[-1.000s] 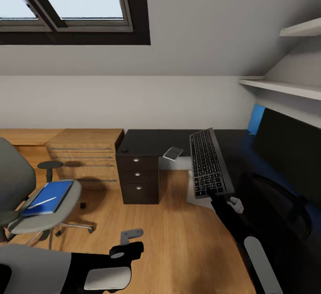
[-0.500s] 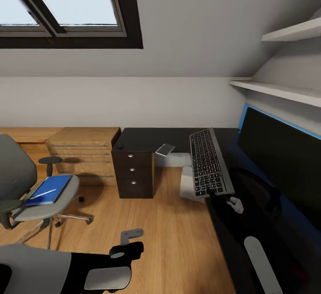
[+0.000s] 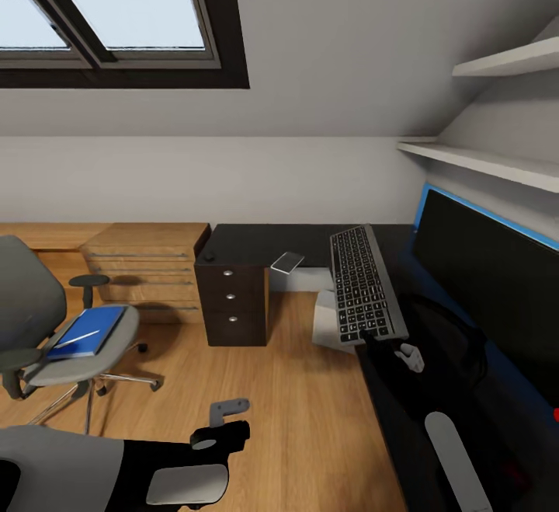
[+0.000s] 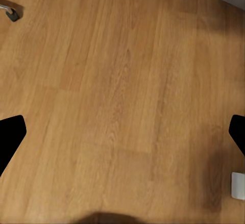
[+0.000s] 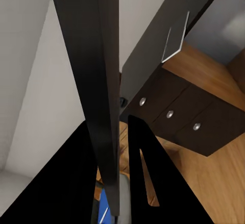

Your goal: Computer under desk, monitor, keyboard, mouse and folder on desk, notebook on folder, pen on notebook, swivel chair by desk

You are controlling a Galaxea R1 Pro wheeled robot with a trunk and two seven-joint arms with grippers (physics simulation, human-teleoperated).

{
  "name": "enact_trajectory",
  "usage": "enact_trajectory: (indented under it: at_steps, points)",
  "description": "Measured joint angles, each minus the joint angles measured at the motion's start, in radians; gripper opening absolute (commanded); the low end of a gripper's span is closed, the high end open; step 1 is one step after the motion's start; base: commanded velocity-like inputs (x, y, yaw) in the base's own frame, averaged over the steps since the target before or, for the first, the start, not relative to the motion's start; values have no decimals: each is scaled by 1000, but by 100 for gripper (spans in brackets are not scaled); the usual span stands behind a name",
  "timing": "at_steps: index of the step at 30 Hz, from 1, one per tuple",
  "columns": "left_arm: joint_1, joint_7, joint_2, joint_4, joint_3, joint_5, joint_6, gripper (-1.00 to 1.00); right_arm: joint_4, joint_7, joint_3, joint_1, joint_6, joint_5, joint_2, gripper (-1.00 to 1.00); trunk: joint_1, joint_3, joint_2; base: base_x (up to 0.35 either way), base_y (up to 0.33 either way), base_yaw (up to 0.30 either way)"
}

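My right gripper (image 3: 373, 338) is shut on the near end of the keyboard (image 3: 363, 283), holding it above the desk's (image 3: 256, 240) right wing, in front of the monitor (image 3: 489, 279). In the right wrist view the keyboard (image 5: 99, 81) shows edge-on between the fingers (image 5: 148, 183). The grey notebook (image 3: 287, 262) overhangs the desk edge, and the mouse (image 3: 208, 254) sits above the drawers. Under the desk stands the computer (image 3: 330, 324). On the swivel chair (image 3: 46, 325) at left lies the blue folder (image 3: 81, 332) with the pen (image 3: 75, 339) on it. Over the floor, my left gripper (image 3: 225, 411) (image 4: 122, 137) is open.
A light wood cabinet (image 3: 144, 263) stands left of the desk's black drawer unit (image 3: 233, 306). White shelves (image 3: 481, 158) hang above the monitor under the sloped wall. Wood floor (image 3: 287, 403) lies between the chair and the desk.
The whole picture slid left over the first half second, so the camera turned right. The keyboard stays in my right gripper. Since then almost nothing has moved.
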Motion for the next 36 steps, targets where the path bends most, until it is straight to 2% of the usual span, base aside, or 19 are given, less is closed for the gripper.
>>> enact_trajectory:
  at_steps: [8,18,21,25,31,35,36]
  points:
    - [0,0,2,2,-1,0,-1,100,29,0,-1,0,-1,1,1,-100,0,0,0,-26,-26,0]
    - [0,0,2,8,-1,0,-2,100,78,-3,-9,0,1,2,1,-100,0,0,0,-202,-220,0]
    - [0,0,2,16,-1,0,-2,100,84,-3,-11,0,2,-9,0,-100,0,0,0,-136,-125,0]
    - [0,0,2,19,-1,0,-2,100,129,-6,-11,-1,5,-65,-3,-100,0,0,0,-27,-24,0]
    - [0,0,1,20,-2,0,-2,100,174,-5,-12,-5,103,-184,-42,-100,0,0,0,-1,-1,0]
    - [0,0,-1,20,-3,-1,-2,100,233,-6,-12,-9,144,-332,-90,-100,0,0,0,0,0,0]
    - [0,0,-1,20,-3,-1,-2,100,240,-6,-11,-10,147,-354,-95,-100,0,0,0,0,0,0]
